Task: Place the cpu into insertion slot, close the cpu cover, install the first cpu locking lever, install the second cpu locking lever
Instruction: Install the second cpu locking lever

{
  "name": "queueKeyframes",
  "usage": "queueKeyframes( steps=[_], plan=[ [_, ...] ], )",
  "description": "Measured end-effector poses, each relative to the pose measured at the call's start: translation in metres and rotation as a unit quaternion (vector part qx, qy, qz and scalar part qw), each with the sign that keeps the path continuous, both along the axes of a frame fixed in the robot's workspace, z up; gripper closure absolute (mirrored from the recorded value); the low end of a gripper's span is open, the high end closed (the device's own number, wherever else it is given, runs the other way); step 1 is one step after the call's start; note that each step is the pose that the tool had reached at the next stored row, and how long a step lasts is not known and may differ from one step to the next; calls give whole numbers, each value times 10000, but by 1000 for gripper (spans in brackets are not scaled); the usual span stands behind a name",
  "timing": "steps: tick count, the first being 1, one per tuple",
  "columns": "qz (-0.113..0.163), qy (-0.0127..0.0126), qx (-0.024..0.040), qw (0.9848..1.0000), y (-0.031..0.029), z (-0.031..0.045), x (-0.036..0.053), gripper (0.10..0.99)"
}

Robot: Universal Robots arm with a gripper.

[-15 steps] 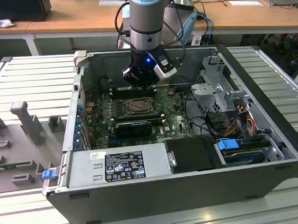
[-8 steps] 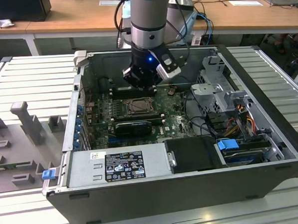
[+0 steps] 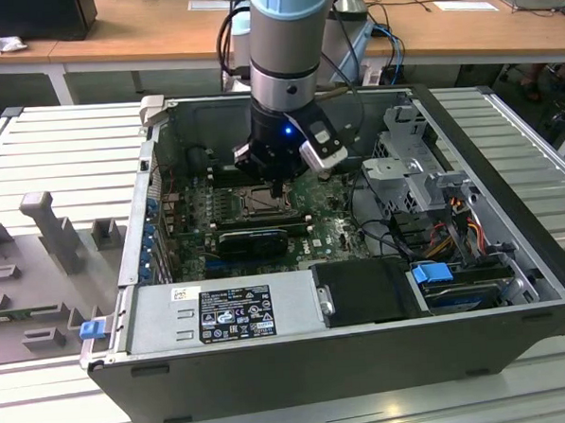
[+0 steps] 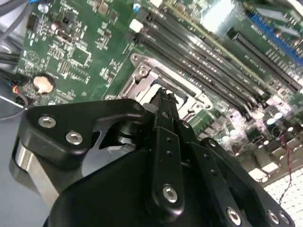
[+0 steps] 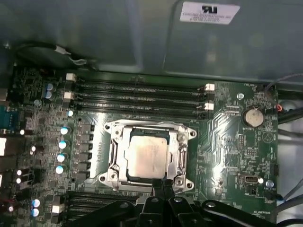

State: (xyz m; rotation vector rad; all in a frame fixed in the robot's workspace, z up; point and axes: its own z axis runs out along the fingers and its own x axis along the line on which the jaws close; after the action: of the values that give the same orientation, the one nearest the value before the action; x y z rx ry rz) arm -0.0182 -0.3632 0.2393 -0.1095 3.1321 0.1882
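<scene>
The cpu (image 5: 147, 157) is seated under the cpu cover (image 5: 115, 153); the gripper (image 5: 161, 185), fingers pressed together, should be kept low at the frame's edge.

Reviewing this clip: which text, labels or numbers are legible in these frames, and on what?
Black label on the grey power supply box: print too small to read.
White sticker beside it: unreadable.
White label on the case wall: blurred, unreadable.
Green circuit board markings: too small to read.
Nothing legible.

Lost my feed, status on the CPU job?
Hand shut, at socket edge. CPU seated in insertion slot, cover down. Nothing in the way.
</scene>
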Motion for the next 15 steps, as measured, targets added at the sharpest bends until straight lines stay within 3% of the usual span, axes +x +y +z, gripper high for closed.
queueKeyframes(
  steps=[3,6,10,15],
  plan=[
    [0,0,119,9999,-94,-18,-12,980],
    [0,0,164,9999,-164,-23,-33,980],
    [0,0,220,9998,-255,-25,-204,980],
    [4,0,274,9996,-275,-53,-389,980]
  ],
)
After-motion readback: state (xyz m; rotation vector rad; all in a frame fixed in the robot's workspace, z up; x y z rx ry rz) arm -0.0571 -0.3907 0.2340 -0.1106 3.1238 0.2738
